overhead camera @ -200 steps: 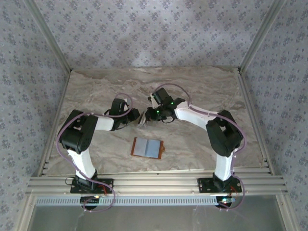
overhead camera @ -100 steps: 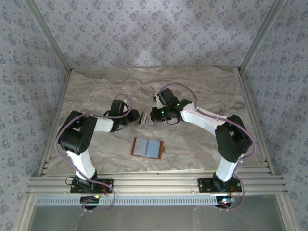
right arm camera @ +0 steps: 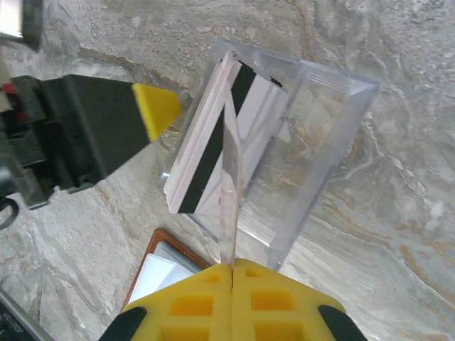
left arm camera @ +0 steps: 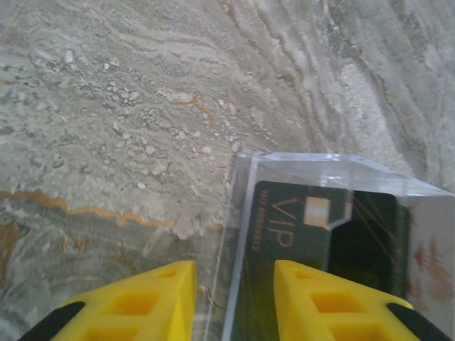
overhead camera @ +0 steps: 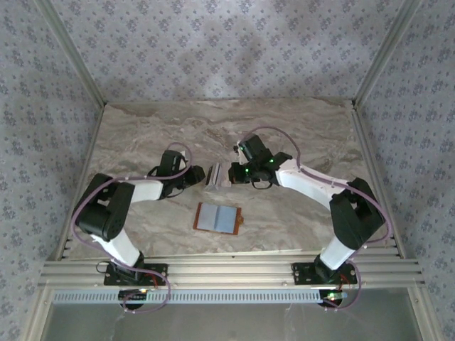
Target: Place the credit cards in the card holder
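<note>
Credit cards point(right arm camera: 205, 145): a pale stack with a dark stripe is held on edge inside a clear case point(right arm camera: 313, 135) at the middle of the counter point(overhead camera: 298, 128), between the two claws. A dark green card point(left arm camera: 298, 234) marked VIP is seen through the case wall in the left wrist view.
Case support: the case rests on the counter.
Card holder point(overhead camera: 218, 218): it is laid open and flat on the counter, nearer the arm bases than the case and apart from it. No card has been placed in it.
Right claw point(right arm camera: 232, 268): it is closed on a thin pale card drawn out of the case, with nothing but that card between the pads.
Left claw point(left arm camera: 234, 264): the fingers are parted to a moderate gap and the case edge is lined up between them. Contact cannot be confirmed.
Risk, slip: only one smooth, thin card is gripped by the right claw. The card may slide or twist between the pads, and may be dropped.
Risk, spill: if the case is tipped, the loose stack may be shed onto the counter and scattered.
Risk, wrong grasp: if the left claw is closed on the clear wall instead of a card, nothing is drawn out and the case may be pulled out of place.
Risk, contact: the claws are set close together, so a small misalignment may cause them to strike each other.
</note>
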